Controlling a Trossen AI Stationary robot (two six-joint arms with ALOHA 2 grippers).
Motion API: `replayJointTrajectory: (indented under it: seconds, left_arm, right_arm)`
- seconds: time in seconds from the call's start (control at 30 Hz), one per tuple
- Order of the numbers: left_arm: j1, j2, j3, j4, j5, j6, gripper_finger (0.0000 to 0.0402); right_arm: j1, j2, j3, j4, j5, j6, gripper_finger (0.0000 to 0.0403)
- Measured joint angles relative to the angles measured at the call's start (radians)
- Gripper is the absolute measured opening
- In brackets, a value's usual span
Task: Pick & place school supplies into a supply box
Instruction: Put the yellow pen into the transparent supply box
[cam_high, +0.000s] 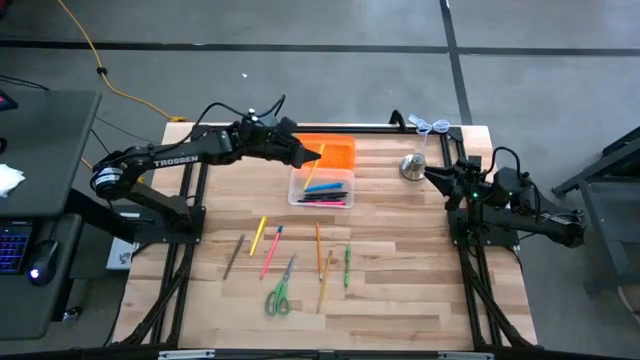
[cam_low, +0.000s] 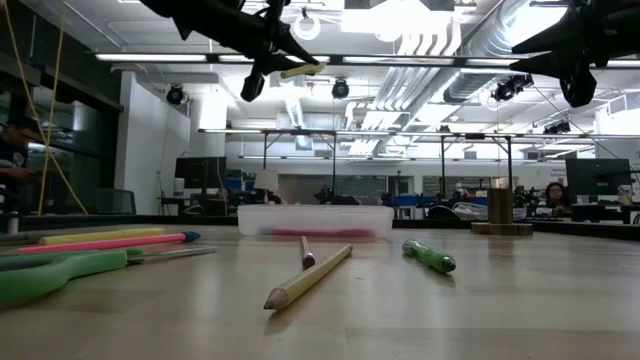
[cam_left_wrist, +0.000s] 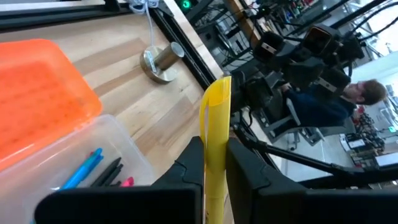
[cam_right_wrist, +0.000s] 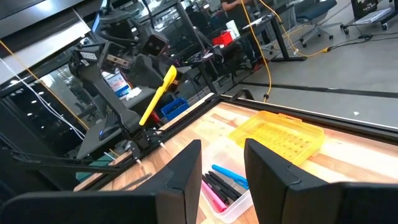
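- Left gripper (cam_high: 318, 153): above the supply box (cam_high: 322, 186), clamped on a yellow marker (cam_left_wrist: 214, 149); the left wrist view shows the clamp, which the high view also shows.
- Supply box: holds blue, dark and pink pens; orange lid (cam_high: 330, 152) open.
- Table (cam_high: 420, 300): loose pens, pencils and scissors (cam_high: 279, 293) lie nearer the front edge.
- Right gripper (cam_right_wrist: 221, 163): beside the metal bell (cam_high: 412, 166); fingers parted, empty, seen in the right wrist view.

I see a yellow marker (cam_left_wrist: 214, 143), an orange lid (cam_high: 330, 152) beside the clear box (cam_high: 322, 187), green scissors (cam_high: 279, 292), and pale wood table (cam_high: 420, 290).
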Motion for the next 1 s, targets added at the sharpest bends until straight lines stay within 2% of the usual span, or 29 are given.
replayJointTrajectory:
  seconds: [0.13, 0.27, 0.4, 0.47, 0.6, 0.83, 1.0]
  left_arm:
    - [0.001, 0.000, 0.000, 0.003, -0.004, 0.009, 0.0067]
    - [-0.011, 0.000, 0.001, 0.023, -0.017, 0.102, 0.0067]
    - [-0.047, 0.020, 0.041, -0.046, -0.077, 0.211, 0.0067]
    - [-0.063, 0.045, 0.091, -0.071, -0.118, 0.273, 0.0067]
    - [-0.078, 0.119, 0.202, -0.225, -0.191, 0.379, 0.0067]
    - [-0.084, 0.297, 0.429, -0.484, -0.249, 0.539, 0.0067]
    - [-0.093, 0.390, 0.542, -0.597, -0.295, 0.631, 0.0067]
  right_arm:
    - [0.000, 0.000, 0.000, 0.000, -0.013, 0.000, 0.0099]
    - [0.000, 0.000, 0.000, 0.000, -0.019, 0.000, 0.0099]
    - [0.000, 0.000, 0.000, 0.000, -0.019, 0.000, 0.0099]
    - [0.000, 0.000, 0.000, 0.000, -0.019, 0.003, 0.0099]
    - [0.000, 0.001, 0.000, 0.000, -0.019, 0.003, 0.0099]
    - [0.000, 0.001, 0.000, 0.000, -0.022, 0.011, 0.0099]
    - [0.000, 0.001, 0.000, 0.000, -0.018, 0.010, 0.0099]
